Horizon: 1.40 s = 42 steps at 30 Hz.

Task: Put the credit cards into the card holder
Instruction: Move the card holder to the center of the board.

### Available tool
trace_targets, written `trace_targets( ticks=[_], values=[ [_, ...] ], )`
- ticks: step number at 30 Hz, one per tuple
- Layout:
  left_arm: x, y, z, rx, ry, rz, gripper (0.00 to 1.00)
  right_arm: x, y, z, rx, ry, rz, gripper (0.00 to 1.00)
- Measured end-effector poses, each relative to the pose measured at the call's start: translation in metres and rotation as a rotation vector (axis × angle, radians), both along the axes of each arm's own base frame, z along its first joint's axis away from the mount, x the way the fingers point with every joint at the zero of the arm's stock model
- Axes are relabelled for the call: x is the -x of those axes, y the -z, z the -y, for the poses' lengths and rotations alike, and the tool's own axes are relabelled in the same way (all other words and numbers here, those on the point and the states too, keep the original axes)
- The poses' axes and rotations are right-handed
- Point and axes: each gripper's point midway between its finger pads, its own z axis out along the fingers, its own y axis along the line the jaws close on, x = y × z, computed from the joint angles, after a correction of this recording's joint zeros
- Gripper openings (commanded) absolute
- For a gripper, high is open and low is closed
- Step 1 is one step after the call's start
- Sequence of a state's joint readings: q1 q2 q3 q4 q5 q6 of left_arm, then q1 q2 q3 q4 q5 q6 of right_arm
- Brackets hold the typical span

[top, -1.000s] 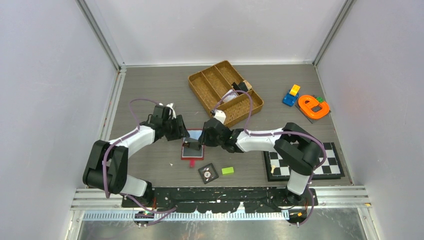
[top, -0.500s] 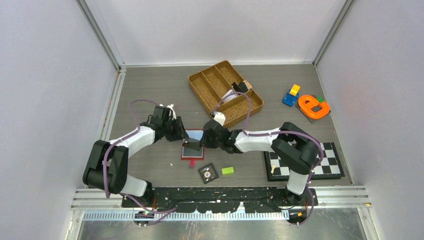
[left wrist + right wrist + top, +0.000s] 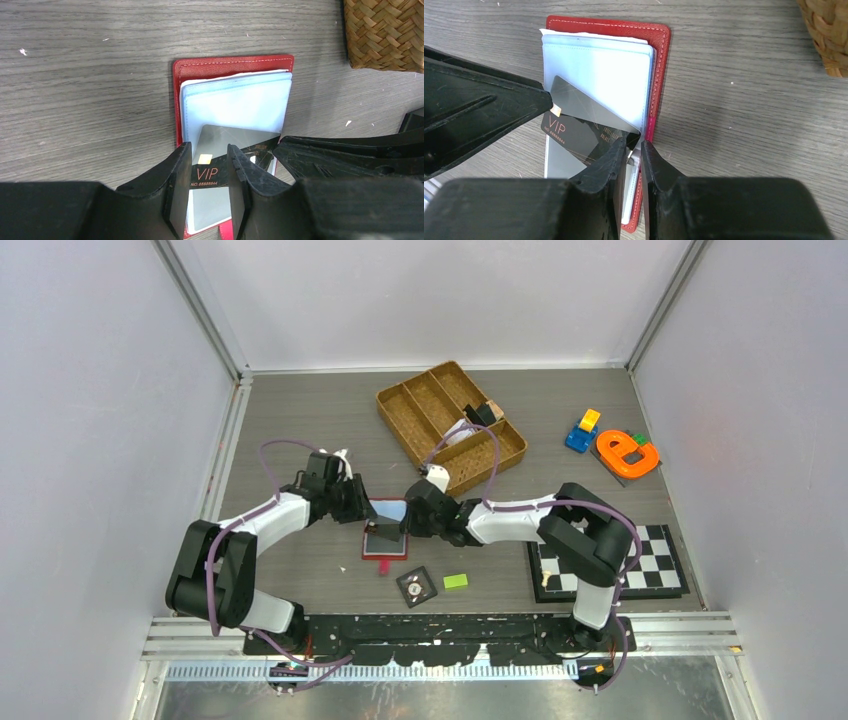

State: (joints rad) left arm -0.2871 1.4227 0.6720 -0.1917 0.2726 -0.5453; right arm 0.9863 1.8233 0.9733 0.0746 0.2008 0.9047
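The card holder (image 3: 230,62) is a red wallet lying open on the table, its light blue pockets (image 3: 599,70) facing up. A dark credit card (image 3: 235,145) marked VIP lies slanted across the pockets (image 3: 579,130). My left gripper (image 3: 209,150) hangs over the card's left end, jaws apart, and the card shows in the gap. My right gripper (image 3: 633,142) has its jaws nearly together, with a narrow gap at the card's right corner. In the top view both grippers, the left (image 3: 362,502) and the right (image 3: 408,525), meet over the wallet (image 3: 385,557).
A woven brown divided tray (image 3: 450,425) stands behind the wallet. In front lie a black tile with a dial (image 3: 416,586) and a green block (image 3: 456,581). A checkerboard (image 3: 610,565) sits at the front right, with orange (image 3: 627,453) and blue-yellow (image 3: 583,432) toys at the far right.
Both grippers' jaws have narrowed. The right gripper has stayed over the wallet. The wallet has stayed in place.
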Motion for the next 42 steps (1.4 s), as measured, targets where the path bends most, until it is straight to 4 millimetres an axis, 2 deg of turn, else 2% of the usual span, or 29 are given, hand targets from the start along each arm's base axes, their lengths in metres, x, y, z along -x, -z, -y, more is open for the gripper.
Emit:
trace_targets(
  ticks=[42],
  values=[
    [0.0006,0.0005,-0.0001,0.000,0.001,-0.002,0.30,-0.0042,-0.0005,-0.0071,0.003,-0.007,0.009,0.17]
  ],
)
